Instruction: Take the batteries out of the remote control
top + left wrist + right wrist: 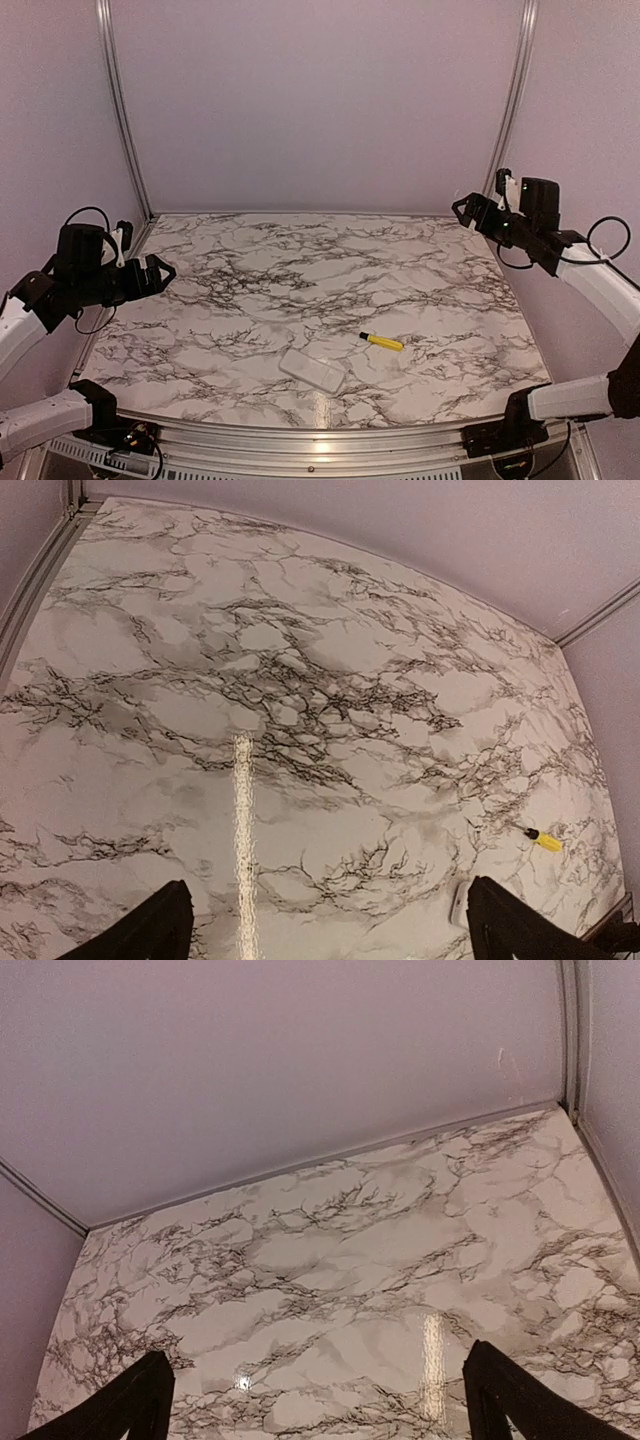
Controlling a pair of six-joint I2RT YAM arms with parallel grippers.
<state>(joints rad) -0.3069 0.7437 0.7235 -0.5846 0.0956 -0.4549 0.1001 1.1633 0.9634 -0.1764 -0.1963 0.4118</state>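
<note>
Left fingers (150, 930), right fingers (520, 1390) wide open, empty. Remote (312, 370) lower centre of top view on table (250, 280); yellow stick (381, 341) near, upper right.

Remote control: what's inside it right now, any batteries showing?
The remote control lies flat on the table, showing only a plain white face. No bay or batteries are visible; its casing covers whatever is inside.
</note>
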